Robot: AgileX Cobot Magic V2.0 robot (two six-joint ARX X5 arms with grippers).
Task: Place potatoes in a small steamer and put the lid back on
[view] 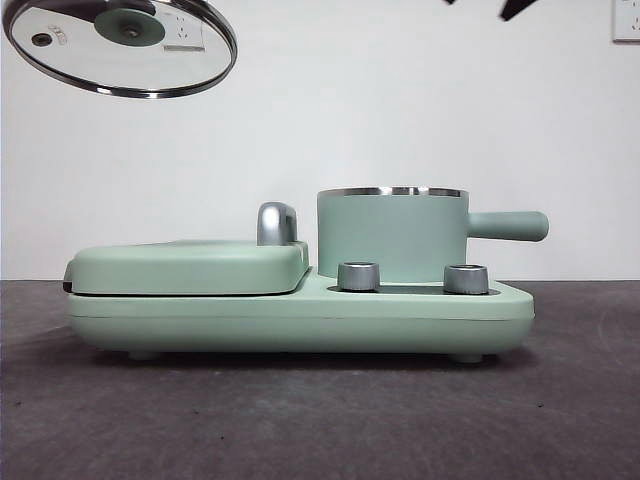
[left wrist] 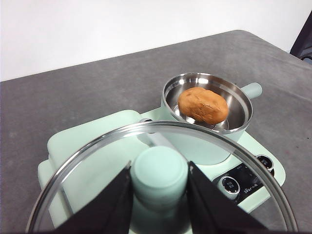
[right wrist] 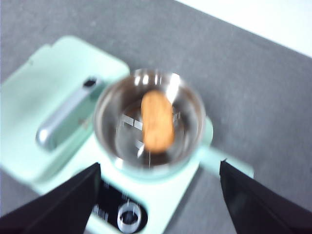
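Note:
The mint-green steamer pot (view: pixel 392 235) stands on the right of the green cooker base, its side handle (view: pixel 508 226) pointing right. The orange-brown potato (left wrist: pixel 203 105) lies inside the pot, also in the right wrist view (right wrist: pixel 157 121). My left gripper (left wrist: pixel 159 178) is shut on the green knob (left wrist: pixel 159 171) of the glass lid (view: pixel 122 47), holding it high at the upper left, tilted, well above and to the left of the pot. My right gripper (right wrist: pixel 158 204) is open and empty, high above the pot (right wrist: pixel 150 122); only a black tip (view: pixel 520 8) shows in the front view.
The flat green griddle cover (view: pixel 190 265) with a steel handle (view: pixel 276 223) lies closed on the left of the base (view: pixel 300 320). Two steel dials (view: pixel 360 276) sit on the base in front of the pot. A grey tabletop surrounds the cooker.

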